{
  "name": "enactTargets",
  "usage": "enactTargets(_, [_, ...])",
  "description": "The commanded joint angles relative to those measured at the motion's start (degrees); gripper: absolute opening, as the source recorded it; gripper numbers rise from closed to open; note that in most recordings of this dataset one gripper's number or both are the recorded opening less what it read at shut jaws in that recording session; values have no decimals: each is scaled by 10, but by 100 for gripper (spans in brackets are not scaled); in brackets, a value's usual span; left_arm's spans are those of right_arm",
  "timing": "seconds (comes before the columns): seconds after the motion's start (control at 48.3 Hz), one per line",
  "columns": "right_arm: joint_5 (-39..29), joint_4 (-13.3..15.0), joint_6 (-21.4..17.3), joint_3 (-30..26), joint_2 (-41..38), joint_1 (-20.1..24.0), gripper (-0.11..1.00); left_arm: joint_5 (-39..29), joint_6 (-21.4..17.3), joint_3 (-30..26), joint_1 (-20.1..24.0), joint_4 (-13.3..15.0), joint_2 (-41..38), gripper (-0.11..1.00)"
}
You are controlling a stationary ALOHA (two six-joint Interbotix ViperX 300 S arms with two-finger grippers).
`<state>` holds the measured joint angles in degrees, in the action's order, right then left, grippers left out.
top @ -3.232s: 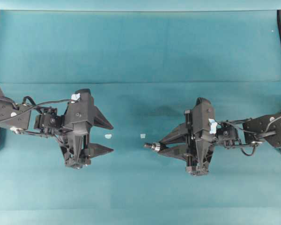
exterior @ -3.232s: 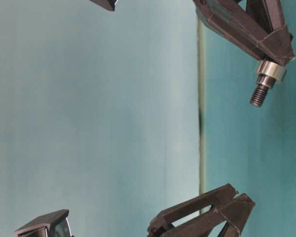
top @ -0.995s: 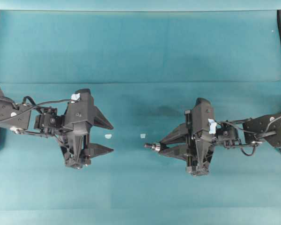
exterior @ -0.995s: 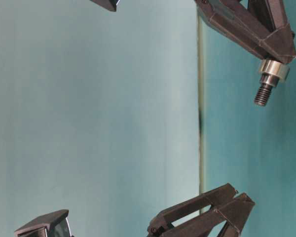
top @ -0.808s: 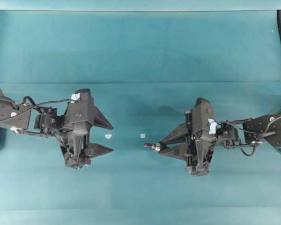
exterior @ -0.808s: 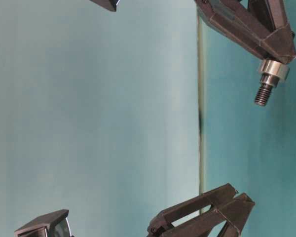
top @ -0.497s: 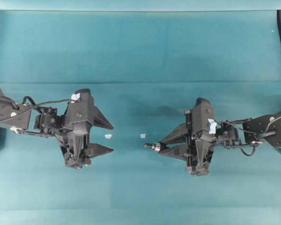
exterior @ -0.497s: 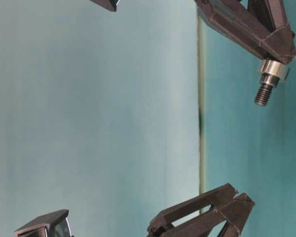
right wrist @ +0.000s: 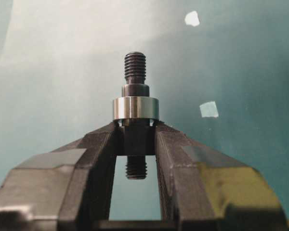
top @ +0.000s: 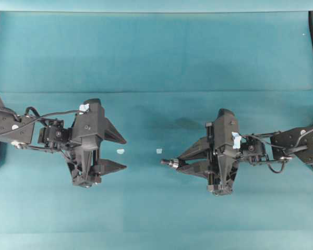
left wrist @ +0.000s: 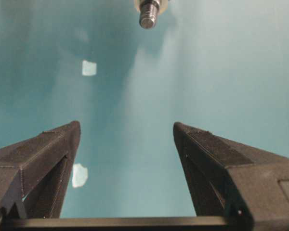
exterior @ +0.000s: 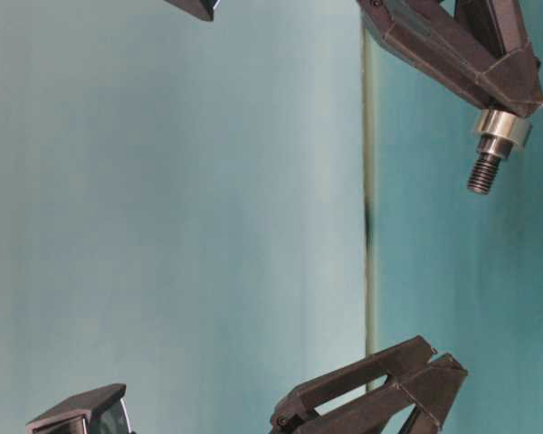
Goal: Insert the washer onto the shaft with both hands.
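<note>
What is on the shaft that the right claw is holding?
The washer sits around the shaft, just above the right claw. The claw covers the shaft's middle.

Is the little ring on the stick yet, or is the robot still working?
It looks done: the washer already sits around the shaft, right above the tips of the right gripper, which is shut on the shaft. The left gripper is open and empty, apart from it. Nothing looks left to fit.
</note>
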<state>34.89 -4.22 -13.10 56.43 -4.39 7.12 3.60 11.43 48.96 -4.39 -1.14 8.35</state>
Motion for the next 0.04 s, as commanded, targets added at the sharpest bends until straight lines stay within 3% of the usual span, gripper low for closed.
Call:
enactTargets(0.0, [4, -1, -1, -6, 4, -1, 0, 3, 1, -8, -1, -1, 4, 84])
enactTargets(0.021, [4, -1, -1, -6, 4, -1, 0, 3, 1, -8, -1, -1, 4, 84])
